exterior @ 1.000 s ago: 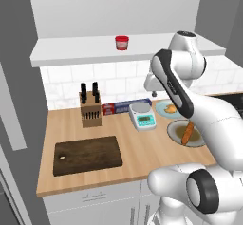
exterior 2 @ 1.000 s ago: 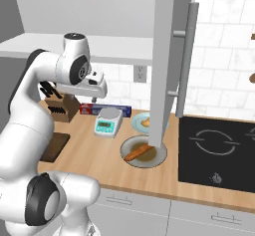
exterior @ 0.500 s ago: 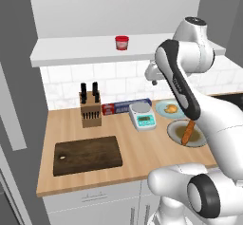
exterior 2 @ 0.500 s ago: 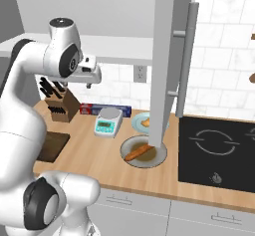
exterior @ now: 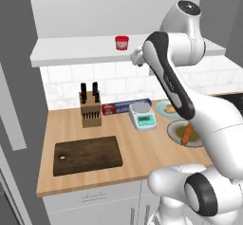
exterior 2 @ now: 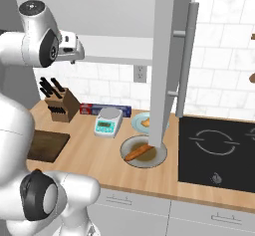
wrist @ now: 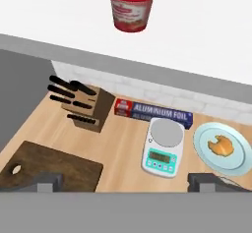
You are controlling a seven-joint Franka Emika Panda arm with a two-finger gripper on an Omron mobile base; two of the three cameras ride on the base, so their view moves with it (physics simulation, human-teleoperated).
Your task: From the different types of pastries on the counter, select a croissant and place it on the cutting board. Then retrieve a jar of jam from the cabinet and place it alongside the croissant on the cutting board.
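Two fingertips of the tool [wrist: 125,182] stand wide apart, gripping nothing, raised near the shelf ledge [wrist: 206,35] where the jar of jam [wrist: 131,5] stands. Below, the croissant [wrist: 222,145] lies on its pale blue plate [wrist: 204,148], well apart from the bare cutting board [exterior: 87,155] on the surface [exterior: 135,157].

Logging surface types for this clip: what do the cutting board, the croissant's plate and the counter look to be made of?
The cutting board looks like dark, matte wood, with faint grain streaks and a pale hole near one corner. The croissant's plate looks like smooth pale-blue glazed ceramic, though plastic is possible. The counter looks like light, matte wood with a uniform tan surface.
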